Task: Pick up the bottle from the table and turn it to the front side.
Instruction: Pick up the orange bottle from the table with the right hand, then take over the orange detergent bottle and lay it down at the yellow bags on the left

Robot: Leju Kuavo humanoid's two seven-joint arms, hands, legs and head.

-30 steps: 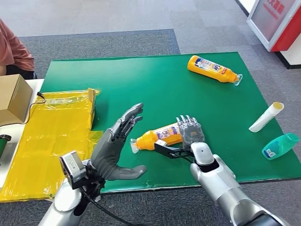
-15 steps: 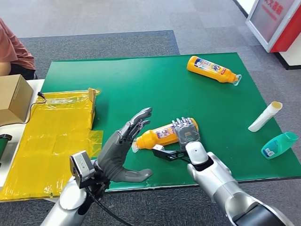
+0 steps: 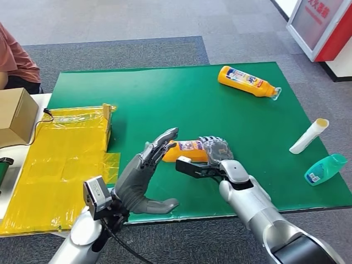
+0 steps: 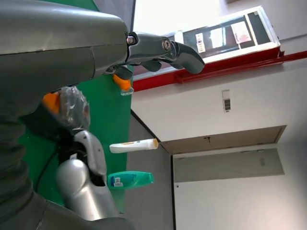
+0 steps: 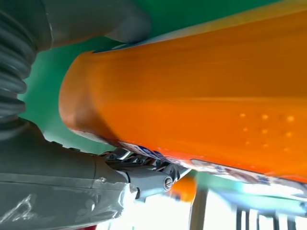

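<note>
An orange bottle [image 3: 187, 149] with a printed label is held in my right hand [image 3: 214, 155] on the green table mat [image 3: 166, 99], lying roughly level. Its body shows close up in the right wrist view [image 5: 203, 91], with my fingers [image 5: 145, 175] wrapped round it. My left hand [image 3: 143, 175] is open with its fingers spread, and its fingertips [image 3: 166, 137] hide the bottle's cap end. Whether they touch the bottle I cannot tell. In the left wrist view the bottle [image 4: 50, 101] and my right hand [image 4: 74, 108] sit beyond the left hand's fingers [image 4: 159, 48].
A second orange bottle [image 3: 247, 81] lies at the mat's far right. A white tube [image 3: 309, 136] and a teal bottle [image 3: 325, 169] lie near the right edge. A yellow plastic bag [image 3: 62, 159] and a cardboard box [image 3: 14, 115] are at the left, beside a person [image 3: 16, 58].
My right hand has closed on the orange bottle on the mat. The bottle has shifted, so the left hand's fingertips now cover the cap end.
</note>
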